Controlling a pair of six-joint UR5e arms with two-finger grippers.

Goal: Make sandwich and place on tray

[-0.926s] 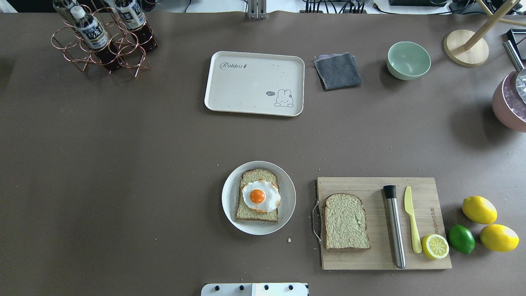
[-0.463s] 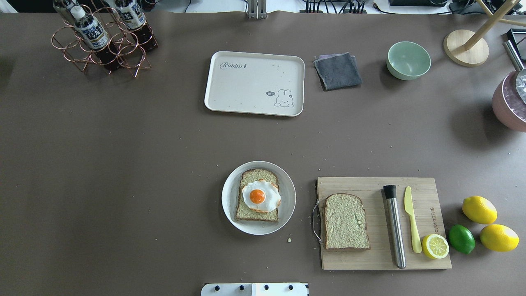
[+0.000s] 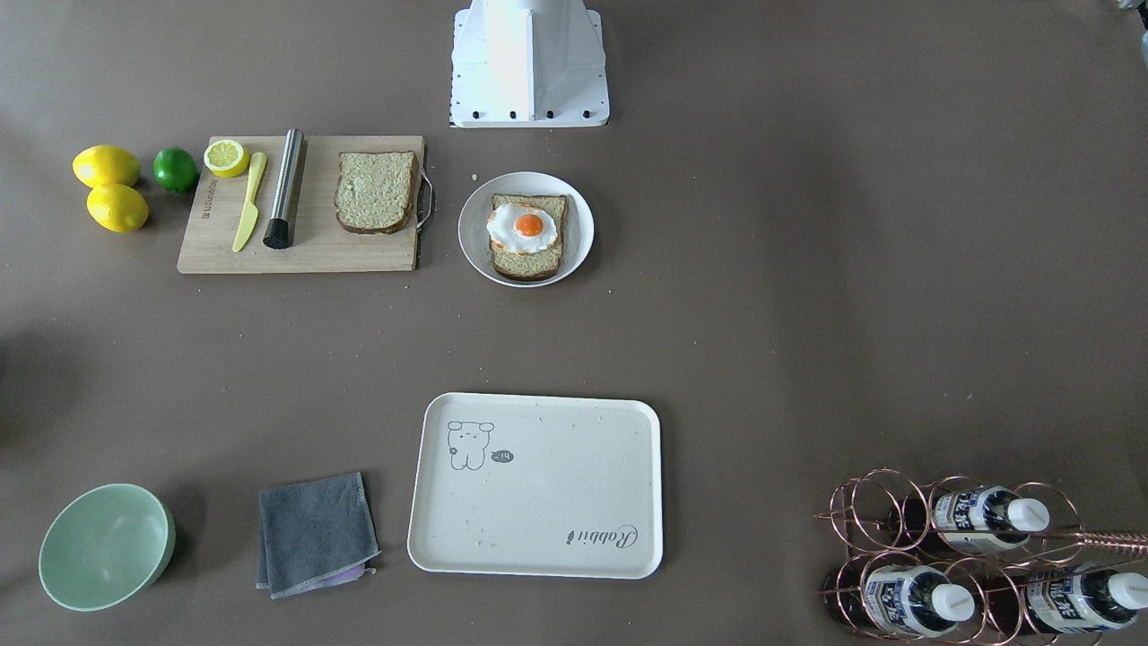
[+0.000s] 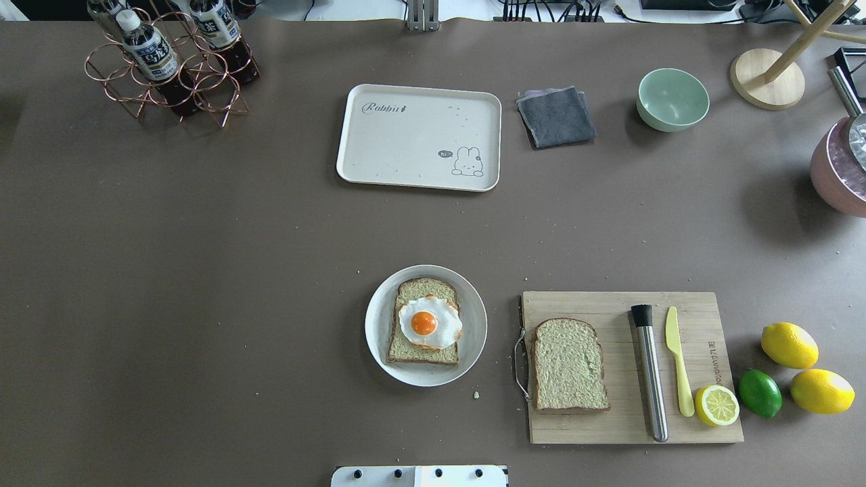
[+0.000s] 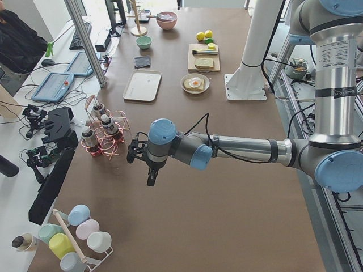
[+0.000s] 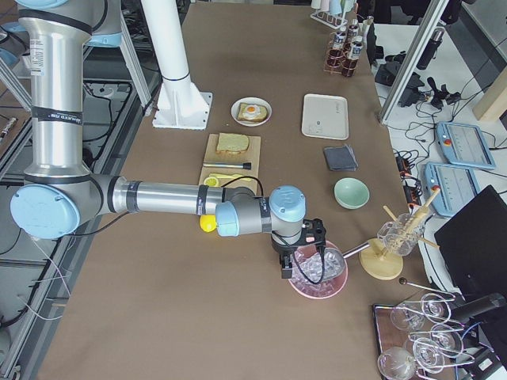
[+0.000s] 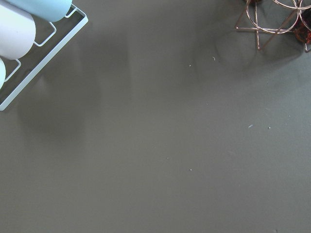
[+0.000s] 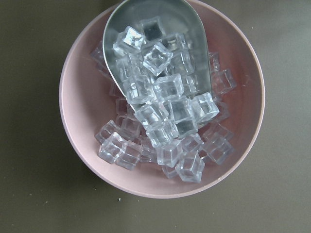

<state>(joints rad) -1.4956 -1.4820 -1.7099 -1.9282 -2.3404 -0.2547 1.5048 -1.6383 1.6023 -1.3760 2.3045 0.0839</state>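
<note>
From where I stand the sandwich is not closed up yet. In the lower middle of the overhead view the lower slice (image 4: 423,287) lies on the round plate (image 4: 475,338) with the egg (image 4: 430,323) on top. The second slice (image 4: 568,365) lies flat on the left part of the cutting board (image 4: 609,433), just right of the plate. The tray (image 4: 406,145) sits at upper centre with no food on it, well apart from both.

Both arms are out at the ends of the desk (image 4: 203,270). The left tool (image 5: 151,180) hangs over bare desk near the bottle rack (image 5: 108,133), and the right tool (image 6: 285,265) hangs over the pink bowl (image 8: 73,121) of ice cubes (image 8: 167,116). For either one the jaws stand wide apart, and nothing shows held.

I'd say the step in hand is capping the egg with the second slice. Best to take it by a crust edge, away from the wire handle (image 4: 518,362) at the board's left edge and the steel rod (image 4: 651,379). Keep it level and set it down square over the lower slice without shoving the egg
</note>
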